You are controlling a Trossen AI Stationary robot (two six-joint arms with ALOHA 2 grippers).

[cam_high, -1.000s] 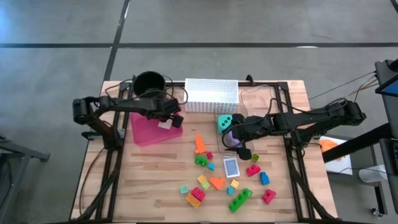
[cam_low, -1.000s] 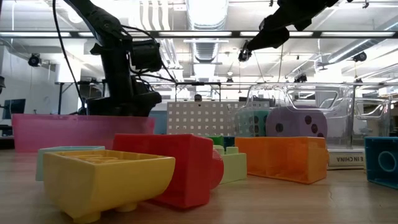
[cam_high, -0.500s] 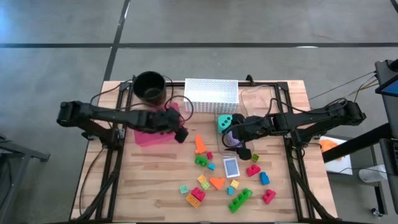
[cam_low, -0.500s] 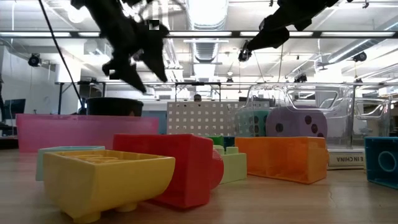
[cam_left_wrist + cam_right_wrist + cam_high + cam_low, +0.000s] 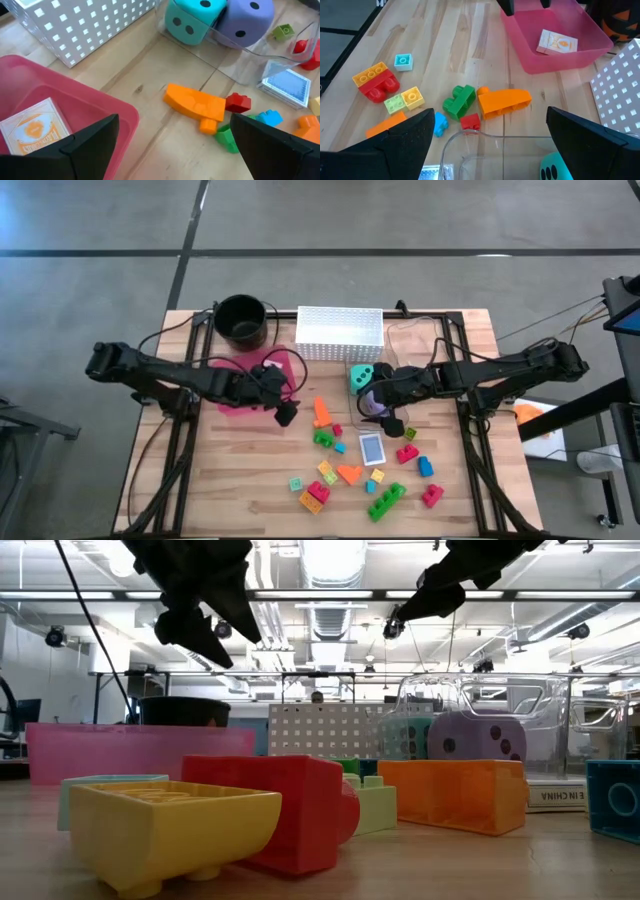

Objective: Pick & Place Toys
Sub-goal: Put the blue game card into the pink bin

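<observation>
**Both claws open above a counter strewn with toys**

Left claw [image 5: 284, 412] at centre-left of the high view, just past the lower right corner of the flat pink plastic tray [image 5: 232, 395], fingers spread wide and holding nothing. Right claw [image 5: 392, 423] right of centre, fingers likewise apart and empty, poised beside the clear plastic container [image 5: 408, 340] and over the two big dice.

Inside the pink tray, one small white card box with an orange picture [image 5: 35, 130], lying flat. At the top centre of the high view, the white perforated basket [image 5: 340, 333]; to its left, a round black pot [image 5: 240, 320]. Just below the basket's right end, the teal die with black dots [image 5: 362, 374], and touching it on the lower right the purple die with black dots [image 5: 245, 17], partly behind the clear container's wall in the left wrist view.

Scattered over the wooden counter [image 5: 250, 480], in the lower middle of the high view, the small bright plastic blocks: a long orange block [image 5: 321, 412], a green block [image 5: 324, 439] just below it, a small red block [image 5: 237, 102] beside them, a stacked yellow-and-red piece [image 5: 375, 80] lower left of the cluster, and more red, blue and green bricks to the lower right. Among them, a blue-faced pack of cards lying flat, well apart from the tray.
</observation>
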